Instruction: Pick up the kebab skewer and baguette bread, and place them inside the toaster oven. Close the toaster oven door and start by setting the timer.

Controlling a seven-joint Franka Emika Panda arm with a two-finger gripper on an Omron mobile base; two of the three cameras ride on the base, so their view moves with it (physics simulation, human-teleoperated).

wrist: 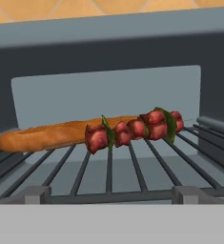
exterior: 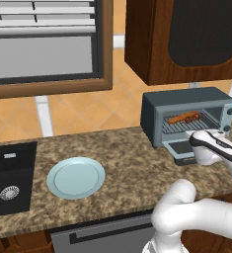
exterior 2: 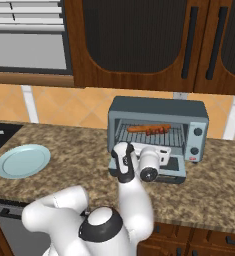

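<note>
The skewer (wrist: 132, 127) lies on the wire rack (wrist: 108, 167) inside the oven (exterior 2: 158, 127), straight ahead of the gripper, its dark red chunks and green bits resting against the front of the bread (wrist: 61, 133). The bread lies lengthwise across the rack just behind the skewer, touching it, and reaches further toward the left wall of the oven than the skewer does. In the base views both show as an orange-brown streak with a darker red end on the rack (exterior: 184, 117), (exterior 2: 149, 129). The door (exterior 2: 171, 167) hangs down open in front of the oven, flat just above the counter (exterior 2: 64, 140), and the hand sits over it at the mouth of the oven, pointing inward. The gripper (exterior: 194, 138) is empty with its jaws spread wide, nothing between them. The knobs (exterior 2: 198, 140) sit on the oven's right face, to the right of the hand. Well off to the gripper's left a pale blue plate (exterior: 76, 178) rests bare on the counter, and further left still is the dark sink (exterior: 9, 178). Brown cabinets (exterior 2: 154, 45) hang above the oven, and a window (exterior: 43, 44) is on the wall above the sink and plate.
</note>
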